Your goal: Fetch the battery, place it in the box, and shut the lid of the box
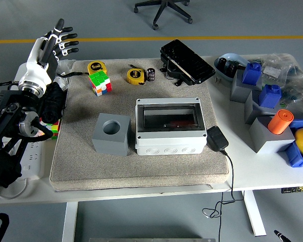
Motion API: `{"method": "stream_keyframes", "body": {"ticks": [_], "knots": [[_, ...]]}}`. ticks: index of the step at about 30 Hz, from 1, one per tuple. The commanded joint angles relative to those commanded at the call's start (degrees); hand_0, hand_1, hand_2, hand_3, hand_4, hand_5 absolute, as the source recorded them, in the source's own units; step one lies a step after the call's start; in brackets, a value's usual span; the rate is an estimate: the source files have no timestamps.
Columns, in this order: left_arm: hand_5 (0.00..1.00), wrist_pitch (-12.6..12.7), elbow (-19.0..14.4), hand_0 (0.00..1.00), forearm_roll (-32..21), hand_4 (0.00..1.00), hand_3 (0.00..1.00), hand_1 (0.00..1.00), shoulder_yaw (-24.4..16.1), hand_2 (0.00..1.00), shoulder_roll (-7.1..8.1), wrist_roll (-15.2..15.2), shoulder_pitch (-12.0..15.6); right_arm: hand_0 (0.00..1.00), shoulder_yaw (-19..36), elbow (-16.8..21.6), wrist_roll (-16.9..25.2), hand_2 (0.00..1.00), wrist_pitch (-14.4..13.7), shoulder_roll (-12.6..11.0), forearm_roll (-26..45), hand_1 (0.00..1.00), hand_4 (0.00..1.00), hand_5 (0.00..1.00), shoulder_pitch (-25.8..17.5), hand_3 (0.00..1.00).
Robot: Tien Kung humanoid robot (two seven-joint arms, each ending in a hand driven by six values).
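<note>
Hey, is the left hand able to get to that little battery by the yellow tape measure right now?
Probably yes. The left hand is raised and open at the mat's far left corner, holding nothing. Between it and the battery sit a cube puzzle and two tape measures, but reaching over them looks clear.

Grey floor (91,20), yellow floor line (192,38), office chair base (164,11), white table (252,176)

Box (168,126): matt grey plastic, glossy clear lid. Mat (141,166): rough cloth. Table (252,171): smooth white.

"5m" on yellow tape measure (96,67)
</note>
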Motion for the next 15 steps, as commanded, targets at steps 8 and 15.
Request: {"method": "stream_keyframes", "body": {"ticks": [8,15], "knots": [[0.455,1.72,-3.08,0.585,5.90,0.998,0.612,0.671,-3.65,0.645,-2.39,-0.86,5.84,0.580,0.45,-0.07,0.05,0.652,-0.02,0.25,-0.35,0.639,0.949,0.494,-0.08,0.579],[0.433,-1.05,-1.57,0.581,5.22,0.998,0.621,0.676,-1.79,0.650,-1.18,-0.31,6.44,0.581,0.47,-0.04,0.06,0.652,-0.02,0.20,-0.56,0.638,0.949,0.494,-0.20,0.580]]}}
